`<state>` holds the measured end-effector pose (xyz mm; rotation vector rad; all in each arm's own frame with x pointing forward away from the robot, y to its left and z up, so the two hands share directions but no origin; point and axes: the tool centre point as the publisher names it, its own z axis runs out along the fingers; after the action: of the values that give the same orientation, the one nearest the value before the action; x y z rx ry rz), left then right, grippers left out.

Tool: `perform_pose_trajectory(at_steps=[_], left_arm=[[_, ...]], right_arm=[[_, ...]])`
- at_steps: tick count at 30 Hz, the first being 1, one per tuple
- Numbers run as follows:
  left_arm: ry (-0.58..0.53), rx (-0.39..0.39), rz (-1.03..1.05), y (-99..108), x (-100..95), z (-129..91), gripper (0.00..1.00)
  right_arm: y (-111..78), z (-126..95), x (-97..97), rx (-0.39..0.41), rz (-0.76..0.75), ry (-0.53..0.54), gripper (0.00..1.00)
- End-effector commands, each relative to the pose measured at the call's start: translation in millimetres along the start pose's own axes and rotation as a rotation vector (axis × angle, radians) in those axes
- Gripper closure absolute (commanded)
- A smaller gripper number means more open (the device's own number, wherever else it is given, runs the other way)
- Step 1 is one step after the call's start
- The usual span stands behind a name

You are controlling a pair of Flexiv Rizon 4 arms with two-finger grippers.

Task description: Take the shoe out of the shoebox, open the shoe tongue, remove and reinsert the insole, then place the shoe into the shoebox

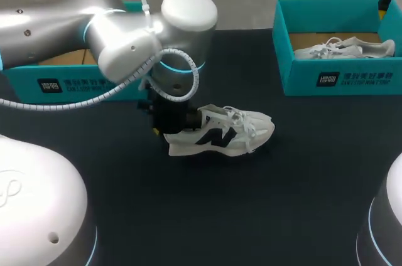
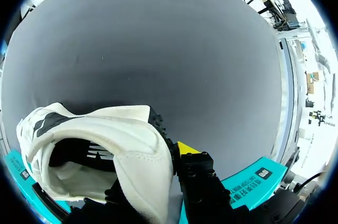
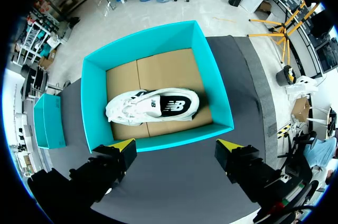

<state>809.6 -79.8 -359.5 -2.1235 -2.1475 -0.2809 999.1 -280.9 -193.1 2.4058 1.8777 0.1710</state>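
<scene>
At the far left, a left teal cardboard shoebox (image 1: 63, 84) is sitting on the black table top (image 1: 251, 203), with bare brown card showing inside it; the silver left arm (image 1: 94, 24) is crossing in front of this box from the left and bending down towards the middle of the table; there the left gripper (image 1: 166, 122) is holding the heel of a white lace-up sneaker with a black side logo (image 1: 229, 133). In the left wrist view the padded heel wall is passing between the fingers; one yellow tip (image 2: 187, 148) is pressing on its outer side, while the other finger is sitting inside the shoe opening with its tip hidden. The sneaker is standing sole-down in the middle of the table, outside both boxes, with its toe pointing right and its laces up; whether the sole is touching the cloth I cannot tell.

At the far right, a right teal cardboard shoebox (image 1: 352, 81) is holding a second white sneaker (image 1: 342, 48), which is standing sole-down on the brown floor; the right gripper (image 3: 175, 147) is hanging above that box's near wall with its fingers spread wide, gripping nothing.
</scene>
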Motion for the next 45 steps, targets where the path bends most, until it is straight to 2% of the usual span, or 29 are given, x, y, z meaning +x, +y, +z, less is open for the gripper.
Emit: perform_pose_trajectory(at_steps=[1,15,16,17,18,22,26,33,40,42,45], left_arm=[[0.003,0.018,0.007,6,-5.5,9,1.00],[0.020,0.064,0.024,-2,-5.3,30,1.00],[0.020,0.066,0.023,-2,-4.7,31,0.93],[0.020,0.068,0.023,-2,-4.2,31,0.53],[0.018,0.070,0.023,-2,-3.7,31,0.00],[-0.004,0.071,0.025,-2,-0.5,27,0.00],[-0.035,0.052,-0.012,-2,6.9,7,0.00],[-0.090,0.011,-0.198,1,24.4,-32,0.00],[-0.220,0.057,-0.356,-2,40.5,-62,0.00],[-0.244,0.086,-0.353,-1,42.8,-65,0.00],[-0.244,0.086,-0.353,-1,42.8,-65,0.00]], right_arm=[[-1.1,0,0.3,-0.002,0.001,-0.001,0.00],[-1.1,0,0.3,-0.002,0.001,-0.001,0.00],[-1.1,0,0.3,-0.002,0.001,-0.001,0.00],[-1.1,0,0.3,-0.002,0.001,-0.001,0.00],[-1.1,0,0.3,-0.002,0.001,-0.001,0.00],[-1.1,0,0.3,-0.002,0.001,-0.001,0.00],[-1.1,0,0.3,-0.002,0.001,-0.001,0.00],[-1.1,0,0.3,-0.002,0.001,-0.001,0.00],[-1.1,0,0.3,-0.002,0.001,-0.001,0.00],[-1.1,0,0.3,-0.002,0.001,-0.001,0.00],[-1.1,0,0.3,-0.002,0.001,-0.001,0.00]])
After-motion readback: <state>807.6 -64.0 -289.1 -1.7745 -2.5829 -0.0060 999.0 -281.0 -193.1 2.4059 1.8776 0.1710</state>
